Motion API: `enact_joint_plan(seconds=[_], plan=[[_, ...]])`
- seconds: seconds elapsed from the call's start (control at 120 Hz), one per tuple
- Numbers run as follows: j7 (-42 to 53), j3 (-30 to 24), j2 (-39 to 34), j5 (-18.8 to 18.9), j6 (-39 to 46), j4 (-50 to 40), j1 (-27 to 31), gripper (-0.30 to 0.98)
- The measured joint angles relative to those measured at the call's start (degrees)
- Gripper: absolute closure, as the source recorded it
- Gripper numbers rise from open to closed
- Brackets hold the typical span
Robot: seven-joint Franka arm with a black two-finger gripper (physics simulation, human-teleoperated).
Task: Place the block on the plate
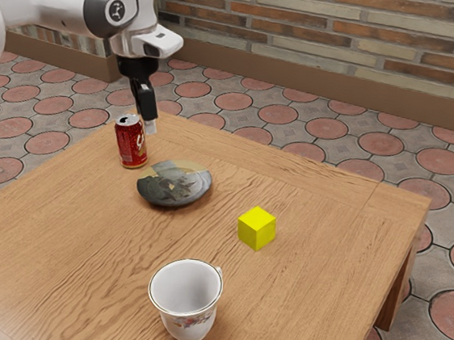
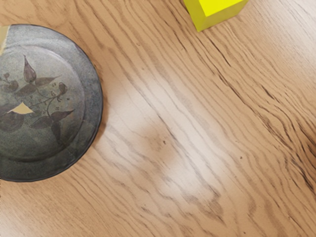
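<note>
My gripper (image 1: pixel 150 128) hangs above the table's far part in the exterior view, higher than the plate and away from the block; whether its fingers are apart is unclear. The yellow block (image 1: pixel 256 228) rests on the wood, separate from the dark patterned plate (image 1: pixel 174 185), toward the exterior view's right of it. In the wrist view the plate (image 2: pixel 47 103) is partly cut off by the picture's edge, and a part of the yellow block (image 2: pixel 215 11) appears across bare wood from it.
A red soda can (image 1: pixel 131 141) stands close to the plate, near the gripper. The white flowered cup (image 1: pixel 187 296) is upright at the exterior view's front. All of them are on the wooden table (image 1: pixel 311 301).
</note>
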Motion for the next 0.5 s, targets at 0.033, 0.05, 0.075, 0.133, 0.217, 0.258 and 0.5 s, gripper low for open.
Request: enact_joint_plan(seconds=[0.033, 0.05, 0.075, 0.133, 0.217, 0.258, 0.5], plan=[[0.22, 0.00, 0.02, -0.01, -0.02, 0.04, -0.01, 0.00], [0.32, 0.00, 0.03, -0.01, -0.03, 0.08, -0.01, 0.00], [0.47, 0.00, 0.05, -0.01, -0.04, 0.11, -0.03, 0.00], [0.80, 0.00, 0.11, -0.01, -0.06, 0.16, -0.05, 0.00], [1.22, 0.00, 0.21, -0.01, -0.07, 0.23, -0.06, 0.00], [1.41, 0.00, 0.33, -0.10, -0.06, 0.22, -0.08, 0.00], [1.66, -0.02, 8.55, -0.20, 0.47, 6.82, -5.07, 0.00]])
